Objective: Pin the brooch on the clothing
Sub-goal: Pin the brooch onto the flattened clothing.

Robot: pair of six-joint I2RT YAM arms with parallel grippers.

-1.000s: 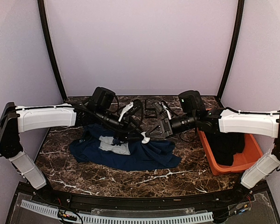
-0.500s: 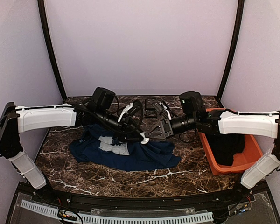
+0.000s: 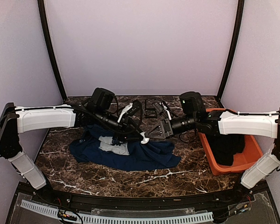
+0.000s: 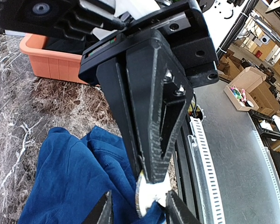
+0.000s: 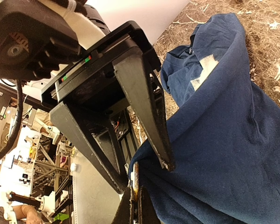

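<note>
The clothing (image 3: pixel 130 156), a navy T-shirt with a pale print, lies crumpled on the marble table (image 3: pixel 84 177). The 2 arms meet tip to tip over the shirt's far right part. The brooch (image 4: pixel 151 195) is there, edge-on with its white back showing, and a raised fold of the shirt's blue cloth touches it. The right gripper (image 4: pixel 147 179) is clamped on the brooch, its 2 black fingers drawn together to a point with the badge pinched at their tips. The left gripper (image 5: pixel 145 176) faces it with its jaws partly open and closing, grasping nothing; its 2 fingers straddle the raised fold and the brooch. To the right of the shirt, well apart from it, stands an orange bin (image 3: pixel 210 164) with a black garment (image 3: pixel 226 147) inside.
</note>
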